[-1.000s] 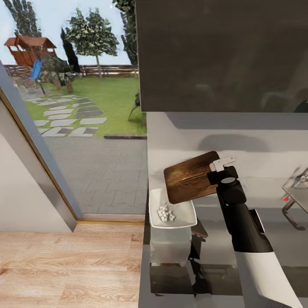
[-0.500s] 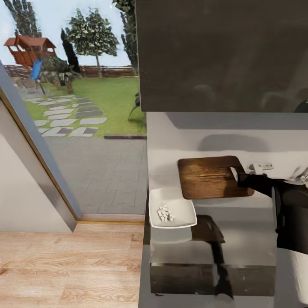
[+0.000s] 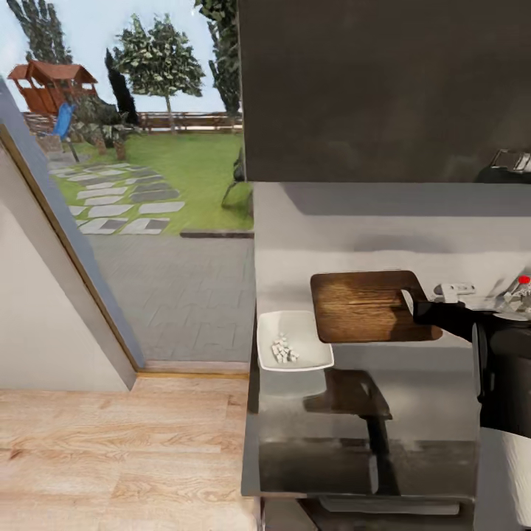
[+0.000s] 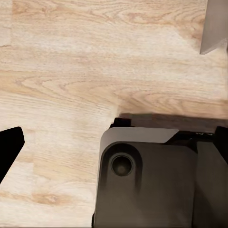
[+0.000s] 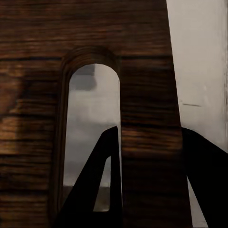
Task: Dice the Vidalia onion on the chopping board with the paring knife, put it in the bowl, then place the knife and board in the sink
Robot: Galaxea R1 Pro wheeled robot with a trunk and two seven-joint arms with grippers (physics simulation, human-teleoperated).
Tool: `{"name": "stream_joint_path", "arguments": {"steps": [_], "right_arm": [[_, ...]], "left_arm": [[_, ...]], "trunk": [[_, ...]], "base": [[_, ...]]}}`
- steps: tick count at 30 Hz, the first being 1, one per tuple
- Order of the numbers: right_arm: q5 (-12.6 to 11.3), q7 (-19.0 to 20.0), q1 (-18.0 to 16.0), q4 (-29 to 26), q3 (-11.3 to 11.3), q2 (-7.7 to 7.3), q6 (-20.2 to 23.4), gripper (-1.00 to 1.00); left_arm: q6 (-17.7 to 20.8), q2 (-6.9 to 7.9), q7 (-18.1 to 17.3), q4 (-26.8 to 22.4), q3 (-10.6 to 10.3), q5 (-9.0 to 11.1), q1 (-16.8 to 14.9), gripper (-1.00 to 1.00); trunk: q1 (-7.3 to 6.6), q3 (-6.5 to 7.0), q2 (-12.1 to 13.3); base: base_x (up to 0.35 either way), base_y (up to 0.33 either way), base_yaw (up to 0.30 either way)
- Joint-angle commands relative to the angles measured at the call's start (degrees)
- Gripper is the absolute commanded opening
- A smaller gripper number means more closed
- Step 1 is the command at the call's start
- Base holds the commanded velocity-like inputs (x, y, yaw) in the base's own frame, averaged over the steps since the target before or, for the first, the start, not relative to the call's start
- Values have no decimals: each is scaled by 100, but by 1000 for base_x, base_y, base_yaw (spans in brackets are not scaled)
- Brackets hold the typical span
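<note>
In the head view my right gripper (image 3: 414, 303) is shut on the handle end of the dark wooden chopping board (image 3: 365, 306). The board hangs about level above the dark countertop (image 3: 413, 413), by the back wall. The right wrist view shows the board (image 5: 80, 33) up close, with black fingers (image 5: 92, 183) on either side of the strip beside its handle slot. A white square bowl (image 3: 310, 358) stands at the counter's left end, below the board's left edge, with diced onion (image 3: 284, 349) in it. My left gripper (image 4: 114, 142) points at the floor, its fingers spread wide and nothing between them.
A metal fitting with a red dot (image 3: 521, 290) stands at the right edge of the counter. A dark wall cabinet (image 3: 383, 88) hangs overhead. Left of the counter are a wooden floor (image 3: 118, 450) and a glass door to the garden. My own base (image 4: 147, 180) lies under the left gripper.
The right arm swung the chopping board to the right, from a tilt above the bowl to about level by the wall. The camera has shifted a little.
</note>
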Motion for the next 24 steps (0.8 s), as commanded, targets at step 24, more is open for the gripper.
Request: {"name": "stream_joint_path", "arguments": {"steps": [24], "right_arm": [[-25, -2760, -7, 751, -923, 58, -52, -100]], "left_arm": [[-31, -7, 15, 29, -50, 43, -11, 100]], "trunk": [[0, -12, -13]], "base": [[-69, -196, 0]]}}
